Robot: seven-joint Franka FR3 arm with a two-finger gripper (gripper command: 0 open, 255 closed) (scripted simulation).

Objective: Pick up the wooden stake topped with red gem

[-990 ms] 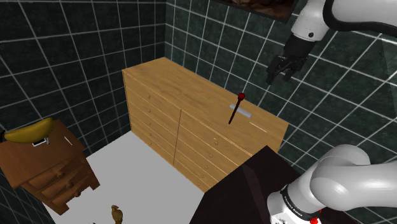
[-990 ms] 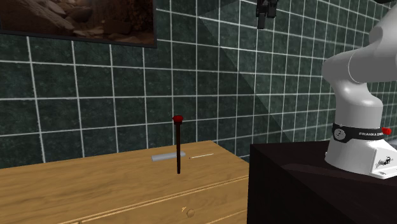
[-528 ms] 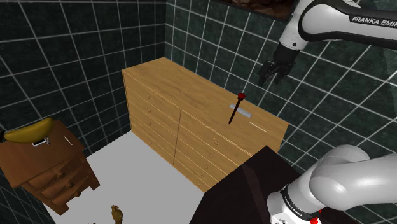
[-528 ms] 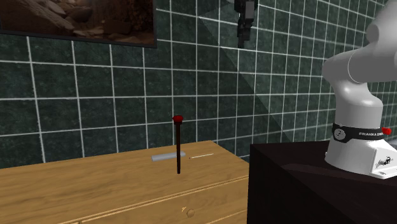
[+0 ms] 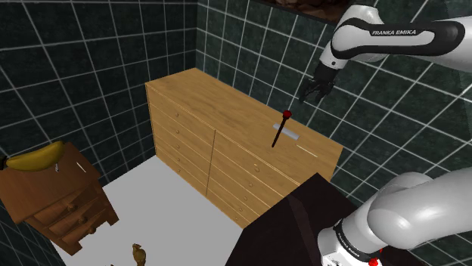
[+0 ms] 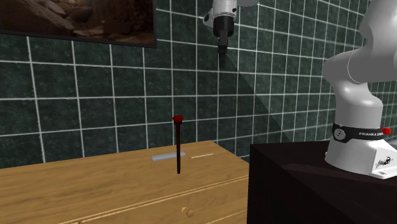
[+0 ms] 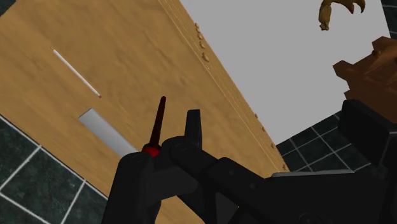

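Your claw (image 5: 311,92) has swung toward the shoulder view's left over the past second. It now hangs near the stake (image 5: 279,131) instead of well off to its right. In the second exterior view the claw (image 6: 221,44) has likewise slid left and come lower, though it is still high above the red gem (image 6: 178,119). The stake (image 6: 178,147) itself has not moved. It stands upright on the wooden dresser (image 5: 198,97), toward the far right end of the top, close to the tiled wall.

In the wrist view the claw (image 7: 167,141) is open and empty, its three black fingers standing apart. The gem (image 7: 151,150) shows between them, with the stake (image 7: 158,117) pointing away below. By my judgement this is the approach, nearly lined up from above, and the descent is still to come.

Counting things:
- one stake with one gem
- one flat grey strip (image 5: 292,135) just behind the stake
- one thin white stick (image 5: 306,148) to its right
- one dresser
- one small nightstand (image 5: 54,198) at near left, with one banana (image 5: 34,157) on top
- one small brown figure (image 5: 138,254) on the floor
- one arm on one dark stand (image 5: 291,227)
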